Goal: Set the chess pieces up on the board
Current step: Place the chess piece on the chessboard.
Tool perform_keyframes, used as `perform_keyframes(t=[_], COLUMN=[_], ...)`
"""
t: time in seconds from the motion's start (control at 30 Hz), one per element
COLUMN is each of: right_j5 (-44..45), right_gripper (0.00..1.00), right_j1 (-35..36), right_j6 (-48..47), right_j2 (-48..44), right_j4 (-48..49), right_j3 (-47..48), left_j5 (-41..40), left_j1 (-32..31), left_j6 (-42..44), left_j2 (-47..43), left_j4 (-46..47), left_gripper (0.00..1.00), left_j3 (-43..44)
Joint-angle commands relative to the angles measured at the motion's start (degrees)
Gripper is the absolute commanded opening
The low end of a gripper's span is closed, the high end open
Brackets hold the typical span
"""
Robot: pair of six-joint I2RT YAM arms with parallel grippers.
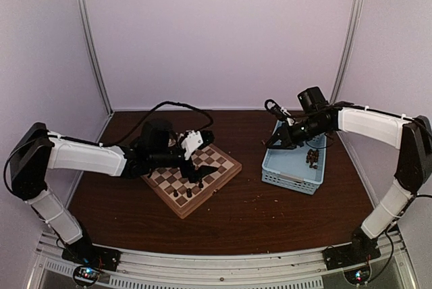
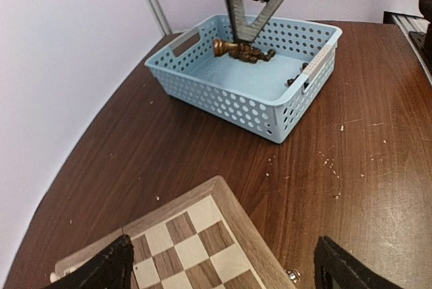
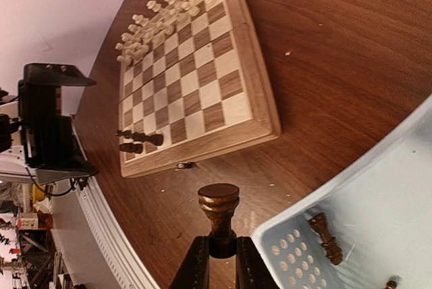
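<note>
Lavender walls enclose the brown table (image 1: 270, 215). Cream chessmen (image 3: 165, 15) fill two rows at the board (image 3: 202, 80) edge, upper left in the right wrist view. Only a few dark chessmen (image 3: 138, 142) are on it. Right claw (image 3: 222, 245) pinches a dark piece (image 3: 219, 211) beside the blue basket (image 2: 223, 96); left claw (image 2: 223, 262) gapes wide over the board.

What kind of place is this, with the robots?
Probably a robot testing booth, not a home: plain walls box in the table, and a left arm and right arm are bolted at its near edge.
</note>
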Motion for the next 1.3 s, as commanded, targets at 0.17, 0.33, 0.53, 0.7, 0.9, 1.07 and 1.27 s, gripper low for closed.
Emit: perform_keyframes(t=[0.17, 0.33, 0.53, 0.7, 0.9, 1.07, 1.27], right_j5=[-6.06, -2.55, 1.29, 5.01, 4.52, 2.3, -2.16], right_gripper=[0.14, 0.14, 0.14, 0.14, 0.15, 0.18, 0.18], right_j1=[7.86, 10.57, 14.08, 15.33, 16.07, 16.1, 16.05], right_j6=[4.95, 8.82, 10.08, 10.36, 14.03, 23.36, 33.85], right_j2=[4.83, 9.91, 17.74, 23.68, 27.44, 25.95, 27.24], right_j4=[5.15, 10.59, 12.39, 10.88, 6.93, 6.88, 10.22], right_j3=[3.56, 5.94, 11.88, 15.67, 19.06, 17.9, 17.1], left_j5=[9.78, 3.69, -8.84, -13.64, -14.76, -14.59, -14.43], left_j1=[0.36, 0.36, 1.05, 1.74, 1.86, 1.85, 1.88], left_j6=[9.53, 8.29, 0.04, -6.75, -10.47, -11.26, -11.48], left_j2=[8.48, 5.4, -3.48, -9.61, -13.45, -14.83, -14.86], left_j4=[9.9, 11.55, 4.39, -6.76, -11.83, -13.14, -13.74], left_gripper=[0.89, 0.9, 0.95, 0.96, 0.95, 0.95, 0.95], left_j3=[7.96, 5.78, 3.44, 2.99, 1.06, 0.39, 0.22])
